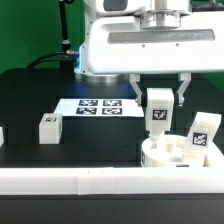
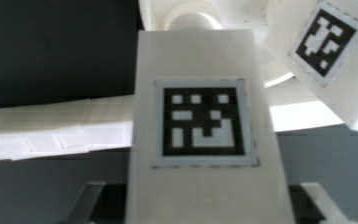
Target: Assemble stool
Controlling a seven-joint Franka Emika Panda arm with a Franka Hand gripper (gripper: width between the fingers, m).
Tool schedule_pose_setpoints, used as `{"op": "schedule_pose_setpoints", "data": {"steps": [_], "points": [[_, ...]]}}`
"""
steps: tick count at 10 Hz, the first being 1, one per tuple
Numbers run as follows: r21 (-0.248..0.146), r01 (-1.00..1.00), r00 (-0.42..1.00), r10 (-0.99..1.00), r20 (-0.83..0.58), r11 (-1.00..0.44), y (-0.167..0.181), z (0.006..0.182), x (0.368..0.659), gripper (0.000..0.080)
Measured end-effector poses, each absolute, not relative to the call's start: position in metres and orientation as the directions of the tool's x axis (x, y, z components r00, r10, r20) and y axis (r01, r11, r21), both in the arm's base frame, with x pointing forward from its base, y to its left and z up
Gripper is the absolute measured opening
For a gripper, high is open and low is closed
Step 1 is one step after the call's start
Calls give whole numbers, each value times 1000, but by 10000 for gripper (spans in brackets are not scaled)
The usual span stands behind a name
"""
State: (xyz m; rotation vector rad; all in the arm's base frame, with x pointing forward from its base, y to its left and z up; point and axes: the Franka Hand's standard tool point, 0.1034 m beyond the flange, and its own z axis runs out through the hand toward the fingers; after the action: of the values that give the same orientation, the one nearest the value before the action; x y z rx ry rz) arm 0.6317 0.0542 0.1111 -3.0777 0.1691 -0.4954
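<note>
Pincer is closed on one upright leg, held just over the seat at 11 o'clock, presumably to be lowered into a recess, since another leg is already stood at 2 o'clock.

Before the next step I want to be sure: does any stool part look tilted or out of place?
The mounted leg in the seat stands tilted, not upright; this may be meant so. The held leg between the fingers hangs straight above the seat. Nothing looks damaged.
</note>
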Motion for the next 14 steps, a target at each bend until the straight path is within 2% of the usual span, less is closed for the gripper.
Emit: {"op": "schedule_pose_setpoints", "data": {"steps": [2,4,7,14], "points": [[-31,-95,941,-100,323,-995,56,107,634,337],[-9,-60,925,-59,374,-998,54,102,641,337],[-1,-59,884,-53,464,-998,53,103,643,337],[-7,-52,894,-50,445,-999,59,99,634,337]]}}
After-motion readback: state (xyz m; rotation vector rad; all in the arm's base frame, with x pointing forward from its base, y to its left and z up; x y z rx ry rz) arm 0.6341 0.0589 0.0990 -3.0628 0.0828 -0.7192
